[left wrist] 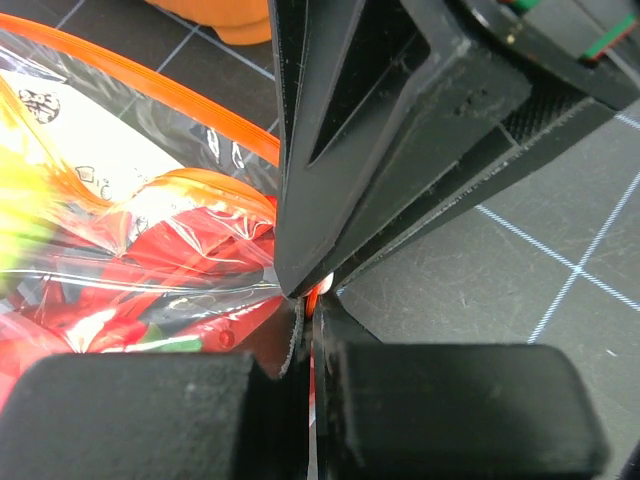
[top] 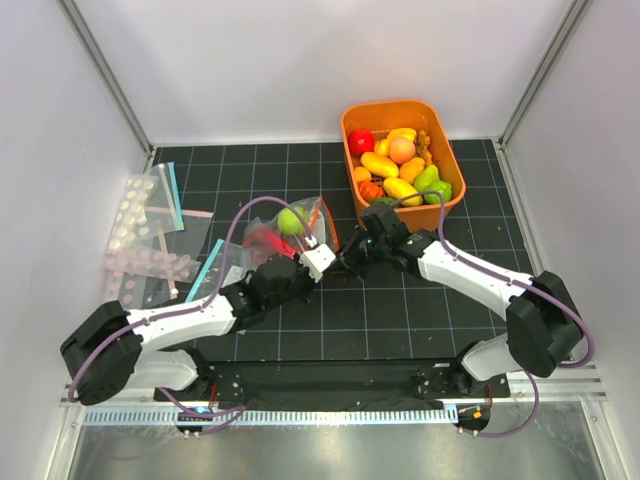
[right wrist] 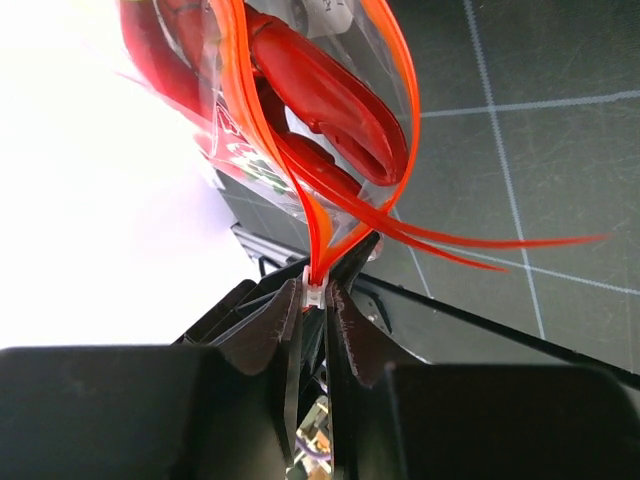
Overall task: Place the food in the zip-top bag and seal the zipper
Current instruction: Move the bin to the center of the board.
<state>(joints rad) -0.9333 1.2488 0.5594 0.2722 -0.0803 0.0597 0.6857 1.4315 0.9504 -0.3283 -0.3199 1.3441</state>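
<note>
zip-top bag (top: 315,215) holds lobster (right wrist: 320,90) and fruit (top: 291,221). left gripper (left wrist: 308,320) and right gripper (right wrist: 315,300) clamp tight on its zipper (left wrist: 150,85) end, orange bin (top: 400,106) near.

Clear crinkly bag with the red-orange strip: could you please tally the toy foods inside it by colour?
Red plastic lobster: 1
Light-green round plastic fruit: 1
Total inside the clear crinkly bag: 2

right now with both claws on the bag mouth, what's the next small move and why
Probably hold the left claw pinched and slide the right claw along the zipper: both clamp one end, the strips beyond bow apart, and the lobster is already inside.
</note>
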